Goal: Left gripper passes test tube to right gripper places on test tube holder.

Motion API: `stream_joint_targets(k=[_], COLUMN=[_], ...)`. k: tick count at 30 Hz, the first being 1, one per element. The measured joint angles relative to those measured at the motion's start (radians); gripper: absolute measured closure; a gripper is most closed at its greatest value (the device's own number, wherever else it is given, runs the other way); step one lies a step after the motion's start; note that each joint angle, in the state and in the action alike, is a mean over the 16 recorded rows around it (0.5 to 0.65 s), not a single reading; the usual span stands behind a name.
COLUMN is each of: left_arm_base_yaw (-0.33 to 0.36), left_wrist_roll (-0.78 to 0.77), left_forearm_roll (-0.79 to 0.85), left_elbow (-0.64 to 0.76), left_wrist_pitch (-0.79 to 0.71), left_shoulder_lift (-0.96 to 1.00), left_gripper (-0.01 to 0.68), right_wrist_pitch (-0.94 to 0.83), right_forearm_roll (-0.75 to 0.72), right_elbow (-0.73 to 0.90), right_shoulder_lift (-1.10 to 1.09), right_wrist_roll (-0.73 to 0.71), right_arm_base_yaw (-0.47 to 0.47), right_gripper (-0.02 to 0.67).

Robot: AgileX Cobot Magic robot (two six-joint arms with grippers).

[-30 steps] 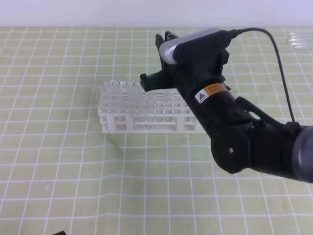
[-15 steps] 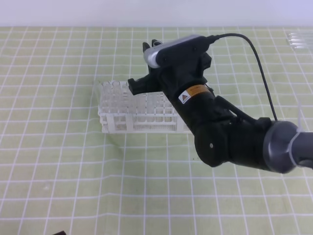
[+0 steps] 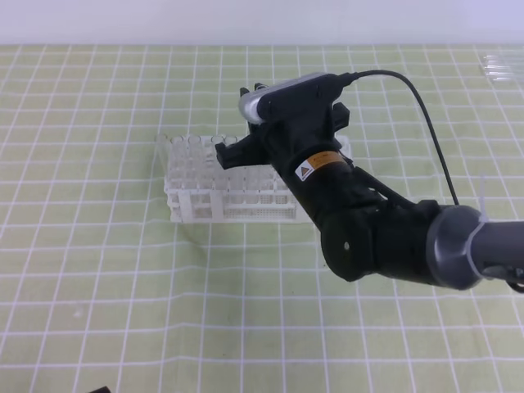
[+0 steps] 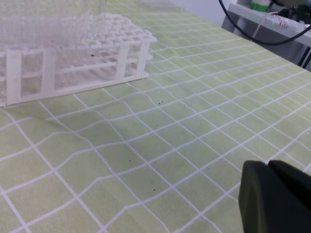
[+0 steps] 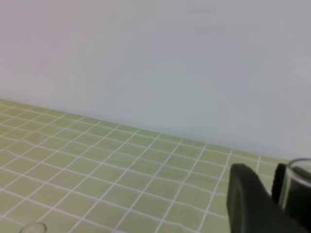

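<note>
From above, your right gripper (image 3: pixel 254 90) hangs over the far side of the holder (image 3: pixel 209 184). Only its wrist view shows the tube (image 5: pixel 299 182), its rim between the fingers (image 5: pixel 248 199), clamped. Left gripper (image 4: pixel 277 196): fingers' state unclear.

The right gripper (image 3: pixel 255 97) reaches in from the right edge, its arm stretched low toward the far side. The left gripper (image 4: pixel 277 199) shows only dark fingers, close together.
</note>
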State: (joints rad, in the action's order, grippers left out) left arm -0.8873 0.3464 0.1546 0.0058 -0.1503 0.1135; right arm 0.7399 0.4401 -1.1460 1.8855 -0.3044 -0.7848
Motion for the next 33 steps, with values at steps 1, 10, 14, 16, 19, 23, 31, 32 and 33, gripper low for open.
stream_joint_targets(k=[1, 10, 14, 16, 19, 23, 31, 32, 33], left_arm_base_yaw=[0.000, 0.000, 0.000, 0.000, 0.000, 0.000, 0.000, 0.000, 0.000], left_wrist_roll=[0.000, 0.000, 0.000, 0.000, 0.000, 0.000, 0.000, 0.000, 0.000], left_forearm_roll=[0.000, 0.000, 0.000, 0.000, 0.000, 0.000, 0.000, 0.000, 0.000], left_elbow=[0.001, -0.003, -0.003, -0.004, -0.004, -0.003, -0.001, -0.001, -0.001], left_wrist_pitch=[0.001, -0.002, -0.002, -0.003, -0.003, -0.001, 0.000, 0.000, 0.000], left_shoulder_lift=[0.000, -0.001, -0.001, -0.001, -0.001, -0.001, 0.000, 0.000, 0.000], left_gripper=[0.673, 0.673, 0.673, 0.673, 0.673, 0.673, 0.673, 0.673, 0.673], right_wrist_pitch=[-0.001, -0.009, -0.010, -0.008, -0.003, 0.007, 0.030, 0.033, 0.035], right_forearm_roll=[0.003, 0.024, 0.028, 0.028, 0.027, 0.021, 0.002, -0.001, -0.003], right_elbow=[0.000, 0.000, 0.000, 0.000, 0.000, 0.000, 0.000, 0.000, 0.000], right_shoulder_lift=[0.002, 0.011, 0.016, 0.019, 0.023, 0.028, 0.037, 0.038, 0.039], right_wrist_roll=[0.000, 0.001, 0.002, 0.002, 0.006, 0.015, 0.037, 0.040, 0.043], right_arm_base_yaw=[0.001, 0.012, 0.013, 0.013, 0.013, 0.013, 0.013, 0.013, 0.013], right_gripper=[0.641, 0.641, 0.641, 0.641, 0.641, 0.641, 0.641, 0.641, 0.641])
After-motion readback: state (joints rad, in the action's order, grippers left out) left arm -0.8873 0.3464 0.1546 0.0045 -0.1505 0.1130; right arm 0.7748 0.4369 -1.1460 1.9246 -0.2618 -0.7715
